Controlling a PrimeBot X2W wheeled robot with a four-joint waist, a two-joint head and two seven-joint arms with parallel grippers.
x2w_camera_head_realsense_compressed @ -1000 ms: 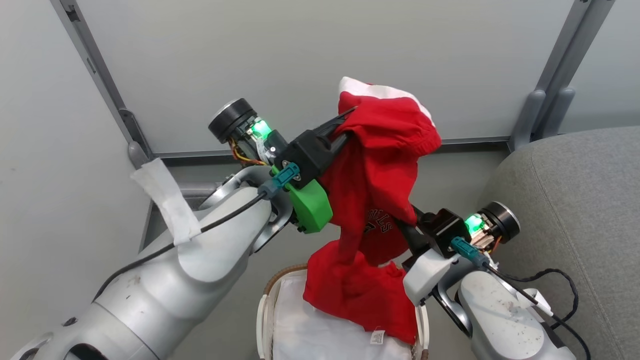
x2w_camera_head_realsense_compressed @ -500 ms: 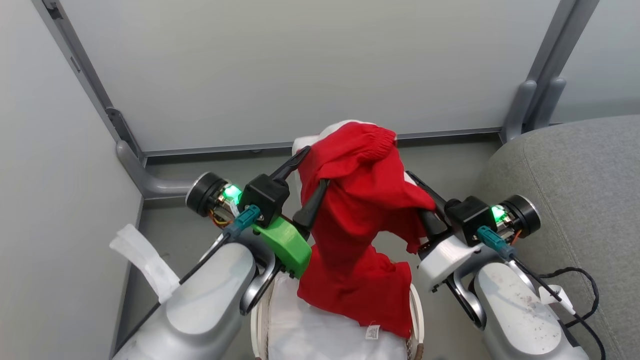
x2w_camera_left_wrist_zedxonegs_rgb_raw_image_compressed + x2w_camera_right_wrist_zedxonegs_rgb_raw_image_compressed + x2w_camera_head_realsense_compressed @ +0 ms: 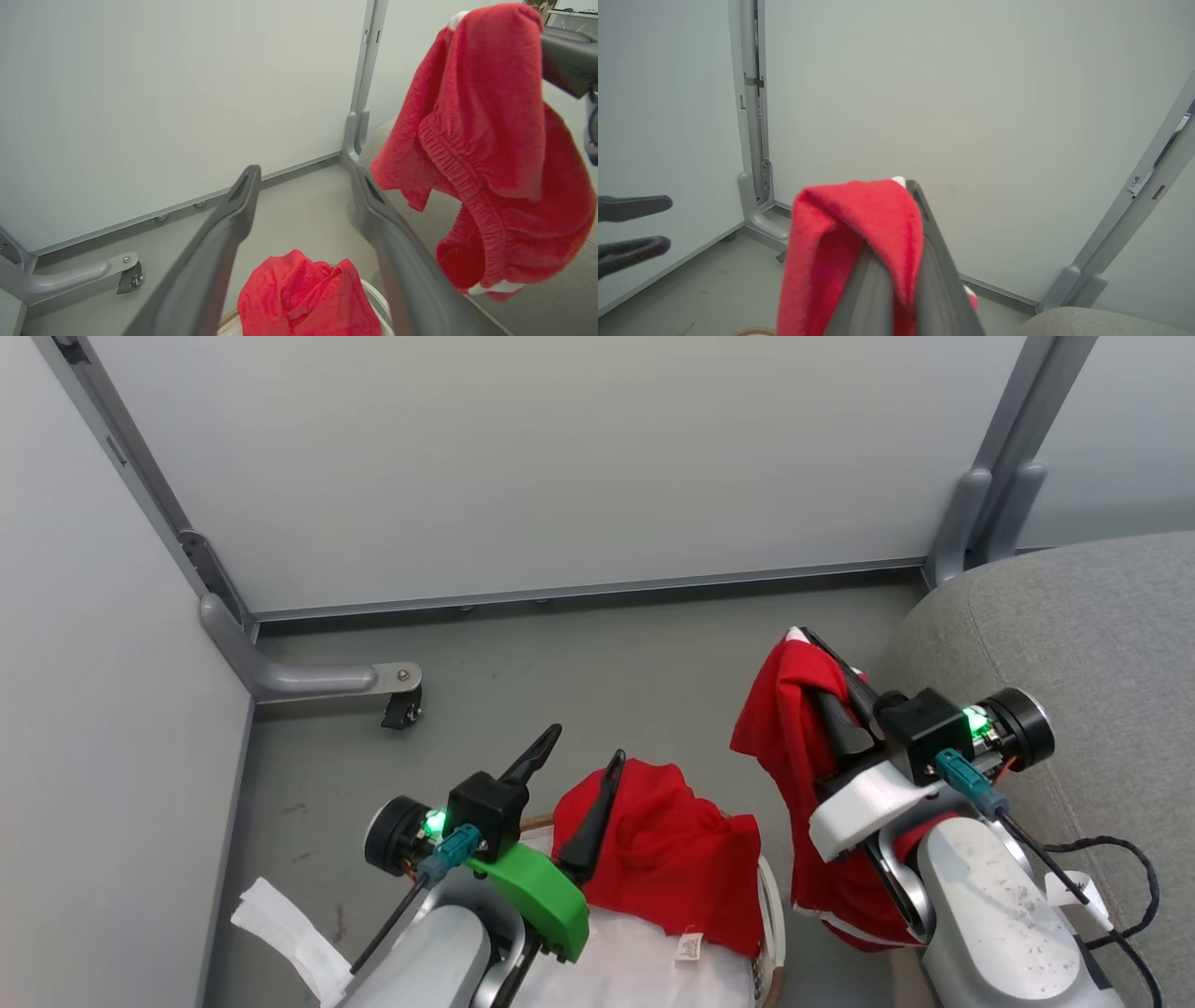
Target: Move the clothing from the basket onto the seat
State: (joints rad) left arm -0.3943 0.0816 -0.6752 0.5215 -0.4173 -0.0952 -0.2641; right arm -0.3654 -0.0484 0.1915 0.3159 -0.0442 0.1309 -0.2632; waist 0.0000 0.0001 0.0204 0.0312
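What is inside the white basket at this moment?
A crumpled red garment with a small white label lies on the white liner inside the basket. Whatever is beneath the garment and liner is covered.

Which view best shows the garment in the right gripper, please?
Left wrist view: the garment hangs nearly whole, waistband visible. Head view: partly hidden by the right gripper. Right wrist view: one fold.

Bright, even, soft light; shadows faint. Wrist views tilt uprights twd edges. Right fingers [image 3: 941,275] + clothing [image 3: 850,224] on them look blurred.
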